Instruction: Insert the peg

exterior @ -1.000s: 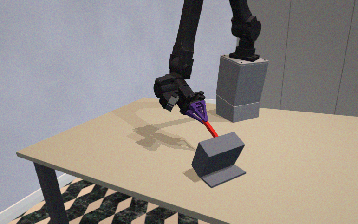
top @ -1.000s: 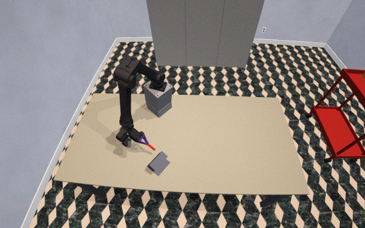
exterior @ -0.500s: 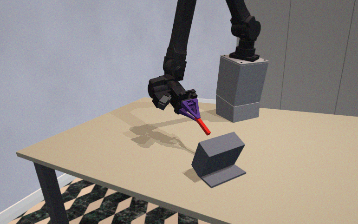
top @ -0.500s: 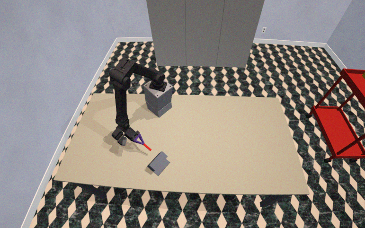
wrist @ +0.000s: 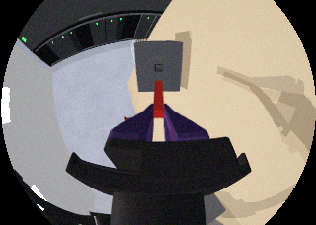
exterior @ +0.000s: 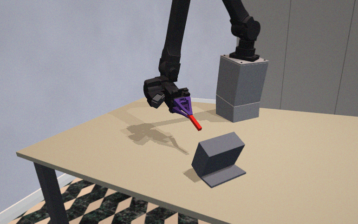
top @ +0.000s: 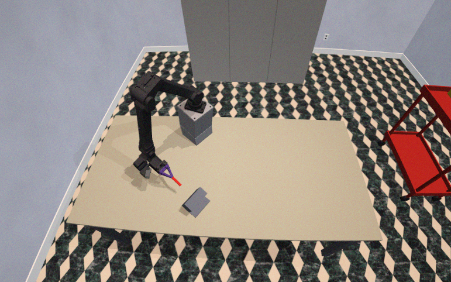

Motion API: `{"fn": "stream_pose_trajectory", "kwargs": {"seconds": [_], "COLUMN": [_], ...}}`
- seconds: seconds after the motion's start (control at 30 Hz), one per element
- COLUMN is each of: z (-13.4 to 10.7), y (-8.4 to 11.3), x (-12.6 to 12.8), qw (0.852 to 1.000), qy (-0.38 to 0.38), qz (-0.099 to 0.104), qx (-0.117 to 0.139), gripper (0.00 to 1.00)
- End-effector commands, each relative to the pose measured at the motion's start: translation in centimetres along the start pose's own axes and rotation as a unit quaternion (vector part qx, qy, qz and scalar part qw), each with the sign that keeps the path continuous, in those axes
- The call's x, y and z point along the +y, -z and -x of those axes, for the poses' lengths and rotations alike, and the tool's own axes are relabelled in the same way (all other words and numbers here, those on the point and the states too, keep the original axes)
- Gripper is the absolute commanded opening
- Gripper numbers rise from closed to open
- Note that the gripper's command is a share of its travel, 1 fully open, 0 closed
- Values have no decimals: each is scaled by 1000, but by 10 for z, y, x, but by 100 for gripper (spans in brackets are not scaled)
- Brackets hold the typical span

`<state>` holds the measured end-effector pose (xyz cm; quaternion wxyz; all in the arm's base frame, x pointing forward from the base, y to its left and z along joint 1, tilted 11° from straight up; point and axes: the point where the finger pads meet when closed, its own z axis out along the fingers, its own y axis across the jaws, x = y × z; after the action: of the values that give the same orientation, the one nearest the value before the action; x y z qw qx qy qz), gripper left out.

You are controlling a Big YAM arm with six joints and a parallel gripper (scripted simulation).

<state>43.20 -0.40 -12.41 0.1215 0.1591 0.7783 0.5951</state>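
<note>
The peg [exterior: 195, 122] is a slim red stick, clamped in the pincer [exterior: 187, 112] and raised above the table [exterior: 285, 172] toward its left edge. It points at the grey sloped panel [exterior: 216, 155], tip well short of the small dark hole [wrist: 157, 67].

Peg [exterior: 196, 123] above table [exterior: 285, 167], short of panel [exterior: 216, 155]
</note>
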Motion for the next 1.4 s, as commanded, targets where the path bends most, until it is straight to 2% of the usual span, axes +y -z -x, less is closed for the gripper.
{"fn": "stream_pose_trajectory", "kwargs": {"seconds": [0.0,1.37], "z": [7,4], "y": [4,-25], "x": [1,-2], "qw": [1000,1000], "qy": [10,10], "qz": [2,2], "qx": [-7,-7], "gripper": [0,0]}}
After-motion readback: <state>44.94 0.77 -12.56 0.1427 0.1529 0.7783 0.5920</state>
